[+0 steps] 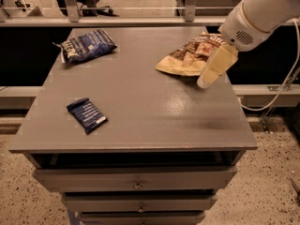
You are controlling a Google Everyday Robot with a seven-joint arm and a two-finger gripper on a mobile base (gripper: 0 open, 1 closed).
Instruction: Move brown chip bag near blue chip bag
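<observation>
The brown chip bag (187,56) lies crinkled at the back right of the grey table (154,107), dark brown face with pale tan edges. The blue chip bag (87,44) lies at the back left, puffy, with white lettering. My gripper (208,78) hangs from the white arm (262,13) that comes in from the upper right. It sits over the brown bag's right end and covers part of it. It holds nothing that I can see.
A small flat dark-blue packet (87,115) lies at the front left of the table. Drawers (136,179) are below the tabletop. A rail and railing posts (140,20) run behind the table. A cable (286,86) hangs at the right.
</observation>
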